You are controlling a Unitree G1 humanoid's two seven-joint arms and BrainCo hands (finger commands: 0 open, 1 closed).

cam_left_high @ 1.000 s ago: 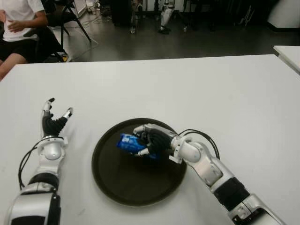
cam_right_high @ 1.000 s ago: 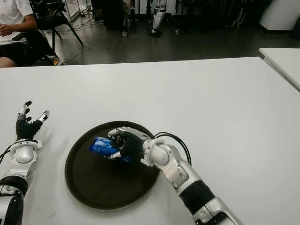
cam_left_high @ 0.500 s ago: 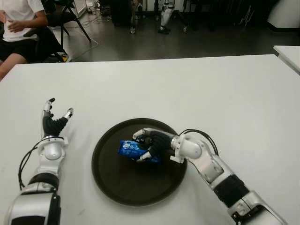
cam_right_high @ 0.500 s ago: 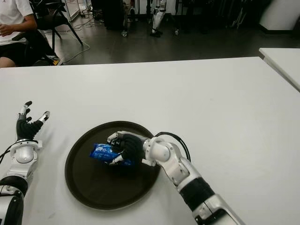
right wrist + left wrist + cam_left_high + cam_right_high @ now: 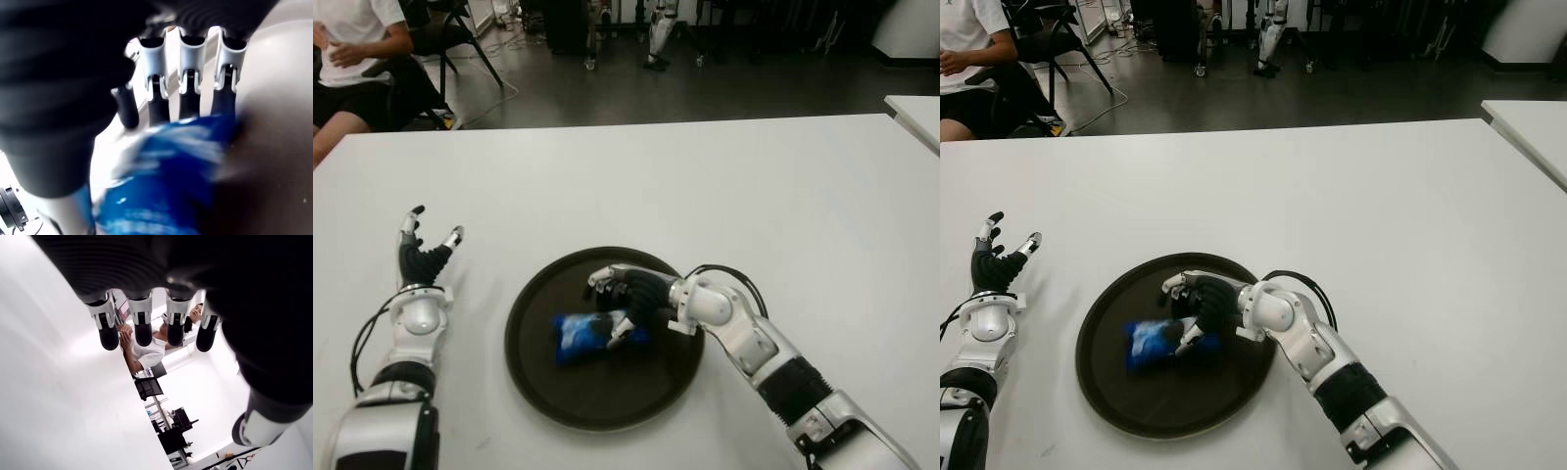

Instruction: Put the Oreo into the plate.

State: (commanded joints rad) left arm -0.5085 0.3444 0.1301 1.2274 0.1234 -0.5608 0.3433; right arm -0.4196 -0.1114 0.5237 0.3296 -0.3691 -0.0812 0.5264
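The blue Oreo packet (image 5: 588, 335) lies inside the round dark plate (image 5: 597, 406), left of its middle. My right hand (image 5: 613, 300) hovers over the plate just right of the packet, its fingers spread and holding nothing. In the right wrist view the fingers (image 5: 188, 54) are stretched out straight, and the packet (image 5: 171, 181) sits blurred beneath them. My left hand (image 5: 423, 247) shows on the white table (image 5: 754, 196) well left of the plate, fingers (image 5: 142, 325) spread and empty.
A person (image 5: 352, 54) sits at the far left corner beyond the table. A second white table (image 5: 915, 110) edges in at the right. Chairs and robot legs (image 5: 658, 34) stand on the dark floor behind.
My right hand has let go of the Oreo packet, which dropped down and to the left onto the plate. The fingers have spread and the hand lifted slightly. The left hand stayed put.
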